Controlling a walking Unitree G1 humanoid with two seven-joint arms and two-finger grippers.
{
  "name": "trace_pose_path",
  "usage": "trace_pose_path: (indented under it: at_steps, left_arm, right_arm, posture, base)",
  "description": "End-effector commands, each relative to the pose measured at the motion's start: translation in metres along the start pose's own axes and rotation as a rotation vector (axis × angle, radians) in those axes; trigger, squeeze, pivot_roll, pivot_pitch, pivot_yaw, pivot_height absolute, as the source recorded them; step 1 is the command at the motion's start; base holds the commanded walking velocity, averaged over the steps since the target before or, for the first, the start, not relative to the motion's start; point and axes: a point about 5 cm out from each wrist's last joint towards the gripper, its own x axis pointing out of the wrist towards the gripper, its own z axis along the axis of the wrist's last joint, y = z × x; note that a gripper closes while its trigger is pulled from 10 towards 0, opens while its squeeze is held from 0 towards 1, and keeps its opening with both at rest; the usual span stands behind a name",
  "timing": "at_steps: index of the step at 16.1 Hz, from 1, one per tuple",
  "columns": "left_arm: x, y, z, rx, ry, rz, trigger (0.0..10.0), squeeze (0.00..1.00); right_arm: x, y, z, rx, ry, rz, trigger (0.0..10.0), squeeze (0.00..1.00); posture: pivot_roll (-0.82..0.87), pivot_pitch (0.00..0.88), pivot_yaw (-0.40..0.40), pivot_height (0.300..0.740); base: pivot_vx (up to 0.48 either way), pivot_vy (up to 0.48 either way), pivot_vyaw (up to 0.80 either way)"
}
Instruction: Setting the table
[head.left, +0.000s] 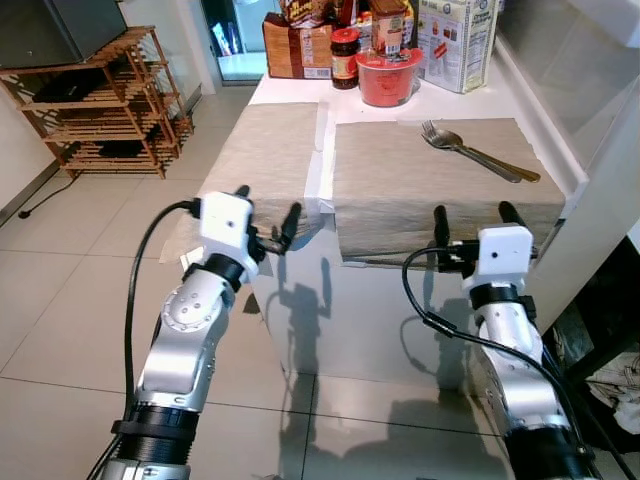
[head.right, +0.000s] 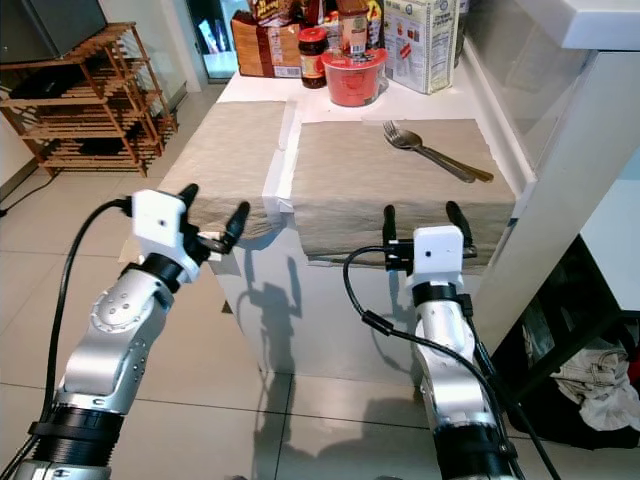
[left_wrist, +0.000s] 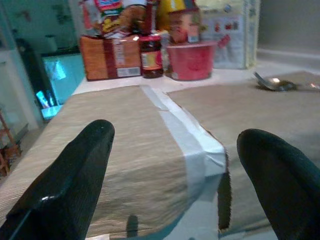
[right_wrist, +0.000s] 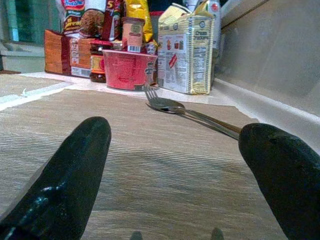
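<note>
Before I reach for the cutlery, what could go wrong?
Both placemats overhang the table's near edge; the right gripper, fingers open, sits right at that edge and could snag or drag one. The fork and spoon overlap, so grasping one may shift the other. The left gripper could catch the left placemat.

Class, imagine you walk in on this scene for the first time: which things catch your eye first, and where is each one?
Two open black-fingered tools stand out: the left tool at the near edge of the left placemat, the right tool at the near edge of the right placemat. A fork and spoon lie together on the far right of that mat. Behind it, a red tub sits among food boxes and jars at the far end of the white table.
</note>
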Motion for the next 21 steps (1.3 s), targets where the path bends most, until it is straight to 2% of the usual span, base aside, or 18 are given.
trace_pose_path:
  at_steps: [1, 3, 4, 5, 6, 8, 9, 11, 16, 21]
  left_arm:
    - [0.0, 0.007, 0.005, -0.024, -0.017, 0.035, 10.0, 0.0]
    - [-0.006, 0.018, 0.0, -0.074, 0.009, 0.07, 10.0, 0.0]
    - [-0.015, 0.028, -0.005, -0.096, 0.026, 0.102, 10.0, 0.0]
    - [-0.032, 0.034, -0.017, -0.091, 0.078, 0.128, 10.0, 0.0]
    - [-0.045, 0.033, -0.026, -0.09, 0.118, 0.13, 10.0, 0.0]
    - [-0.056, 0.025, -0.031, -0.092, 0.146, 0.114, 10.0, 0.0]
    - [-0.056, 0.016, -0.028, -0.1, 0.137, 0.086, 10.0, 0.0]
    - [-0.05, 0.008, -0.017, -0.096, 0.083, 0.057, 10.0, 0.0]
    - [-0.038, -0.001, -0.001, -0.052, 0.017, -0.003, 10.0, 0.0]
    - [-0.03, -0.006, 0.003, -0.041, 0.009, -0.032, 10.0, 0.0]
  right_arm:
    - [-0.001, -0.004, 0.002, 0.028, -0.009, -0.029, 10.0, 0.0]
    - [-0.01, -0.012, -0.003, 0.025, 0.017, -0.052, 10.0, 0.0]
    - [-0.018, -0.017, -0.007, 0.02, 0.038, -0.059, 10.0, 0.0]
    - [-0.031, -0.02, -0.011, 0.007, 0.064, -0.055, 10.0, 0.0]
    - [-0.04, -0.022, -0.013, 0.002, 0.079, -0.052, 10.0, 0.0]
    - [-0.047, -0.024, -0.011, -0.001, 0.081, -0.056, 10.0, 0.0]
    - [-0.049, -0.027, -0.009, -0.011, 0.072, -0.066, 10.0, 0.0]
    - [-0.048, -0.028, -0.004, -0.019, 0.051, -0.078, 10.0, 0.0]
    - [-0.041, -0.025, 0.003, -0.021, 0.026, -0.07, 10.0, 0.0]
    - [-0.035, -0.021, 0.004, -0.019, 0.022, -0.059, 10.0, 0.0]
  posture:
    - [-0.15, 0.0, 0.111, 0.74]
    - [-0.16, 0.0, 0.115, 0.74]
    - [-0.16, 0.0, 0.116, 0.74]
    - [-0.17, 0.0, 0.117, 0.74]
    - [-0.17, 0.0, 0.121, 0.74]
    - [-0.17, 0.0, 0.122, 0.74]
    - [-0.17, 0.0, 0.124, 0.74]
    - [-0.17, 0.0, 0.123, 0.74]
    - [-0.18, 0.0, 0.12, 0.74]
    - [-0.17, 0.0, 0.12, 0.74]
  base:
    - [0.0, 0.0, 0.0]
    - [0.0, 0.0, 0.0]
    - [0.0, 0.0, 0.0]
    - [0.0, 0.0, 0.0]
    - [0.0, 0.0, 0.0]
    - [0.0, 0.0, 0.0]
    - [0.0, 0.0, 0.0]
    - [0.0, 0.0, 0.0]
    - [0.304, 0.0, 0.0]
    - [0.448, 0.0, 0.0]
